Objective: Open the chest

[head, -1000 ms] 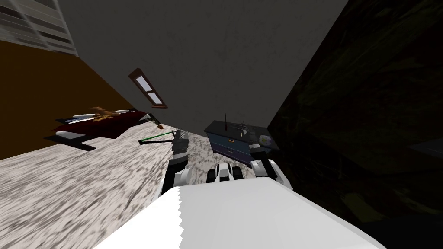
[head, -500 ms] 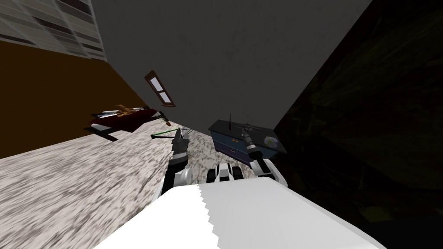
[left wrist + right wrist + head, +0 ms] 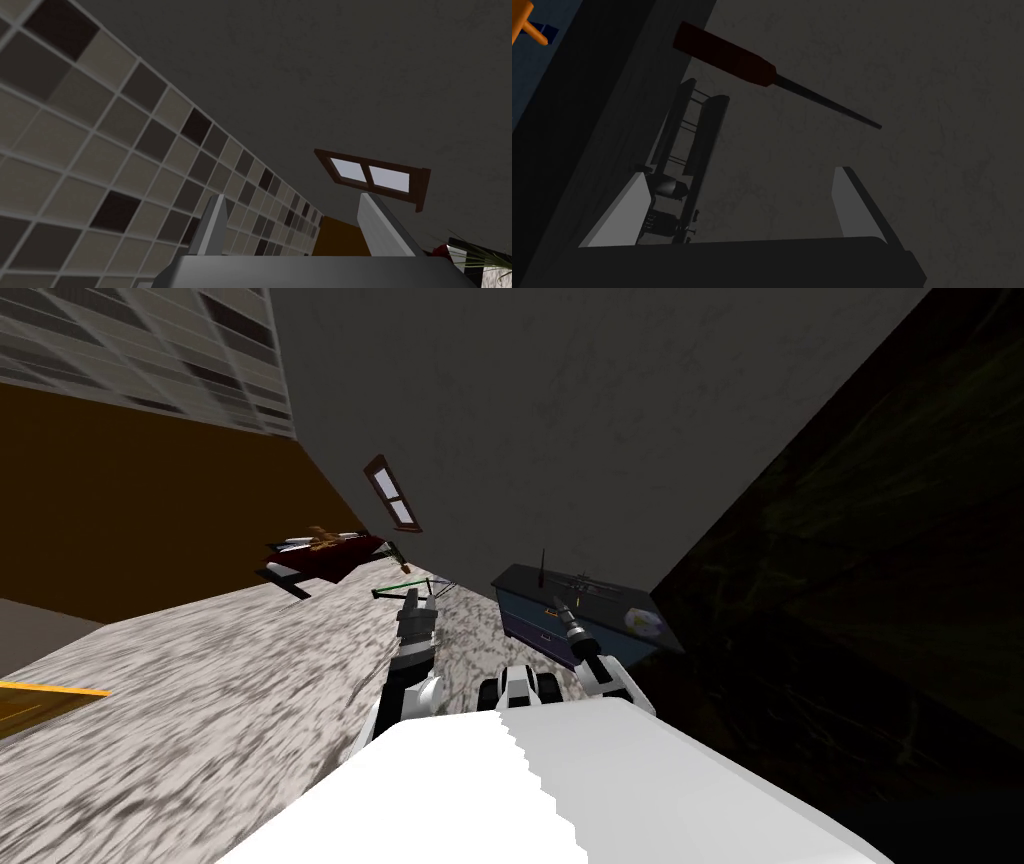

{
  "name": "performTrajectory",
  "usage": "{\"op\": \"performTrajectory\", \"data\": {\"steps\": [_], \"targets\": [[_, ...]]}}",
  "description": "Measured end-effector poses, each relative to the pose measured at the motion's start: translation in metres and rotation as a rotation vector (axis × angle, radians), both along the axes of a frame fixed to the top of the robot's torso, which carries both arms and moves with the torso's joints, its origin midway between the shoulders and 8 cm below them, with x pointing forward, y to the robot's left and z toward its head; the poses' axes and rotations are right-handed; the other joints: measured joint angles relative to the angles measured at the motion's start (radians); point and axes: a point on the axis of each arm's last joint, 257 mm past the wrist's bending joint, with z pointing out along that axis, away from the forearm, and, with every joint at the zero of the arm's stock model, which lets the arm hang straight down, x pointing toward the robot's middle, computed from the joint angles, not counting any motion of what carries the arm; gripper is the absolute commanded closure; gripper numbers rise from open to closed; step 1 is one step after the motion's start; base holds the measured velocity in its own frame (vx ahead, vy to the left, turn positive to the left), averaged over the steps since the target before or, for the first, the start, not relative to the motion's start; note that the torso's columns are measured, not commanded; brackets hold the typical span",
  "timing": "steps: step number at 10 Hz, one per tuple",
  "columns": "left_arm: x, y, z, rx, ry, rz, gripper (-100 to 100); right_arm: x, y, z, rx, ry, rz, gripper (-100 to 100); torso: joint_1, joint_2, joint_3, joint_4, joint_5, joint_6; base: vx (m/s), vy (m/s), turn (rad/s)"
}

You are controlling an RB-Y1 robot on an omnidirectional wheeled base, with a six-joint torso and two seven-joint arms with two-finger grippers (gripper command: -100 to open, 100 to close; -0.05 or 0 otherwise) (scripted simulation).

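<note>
Both pairs of fingers (image 3: 624, 212) are standing wide apart, with the right gripper (image 3: 561, 608) hovering at the blue chest's (image 3: 522, 618) front, nearer than the left gripper (image 3: 418, 600).

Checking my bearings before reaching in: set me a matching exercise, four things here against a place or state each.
1 dark blue chest of drawers
2 brown-framed window
3 dark red bed
4 right gripper

A on the grey wall
B fingers open
C beside the brown wall
D beside the dark wall

Pairs: 1-D, 2-A, 3-C, 4-B
</note>
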Motion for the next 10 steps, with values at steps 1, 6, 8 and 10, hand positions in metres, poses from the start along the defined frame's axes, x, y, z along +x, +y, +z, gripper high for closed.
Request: {"op": "performTrajectory", "data": {"steps": [1, 6, 8, 10], "targets": [[0.000, 0.000, 0.000, 0.000, 0.000, 0.000, 0, 0.001, -0.006, -0.019, -0.043, 0.045, -0.007, -100, 0.000, 0.000, 0.000, 0.000, 0.000, -0.001, -0.016, 0.026, 0.116], [0.000, 0.000, 0.000, 0.000, 0.000, 0.000, 0, -0.002, -0.024, -0.081, -0.198, 0.217, -0.056, -100, 0.000, 0.000, 0.000, 0.000, 0.000, -0.001, -0.014, 0.022, 0.134], [0.000, 0.000, 0.000, 0.000, 0.000, 0.000, 0, -0.014, -0.035, -0.112, -0.270, 0.299, -0.080, -100, 0.001, 0.000, 0.000, 0.000, 0.000, -0.001, -0.009, 0.032, 0.176], [0.000, 0.000, 0.000, 0.000, 0.000, 0.000, 0, -0.017, -0.043, -0.129, -0.318, 0.348, -0.100, -100, -0.001, -0.001, 0.000, 0.000, 0.000, 0.000, -0.005, 0.021, 0.076]]}}
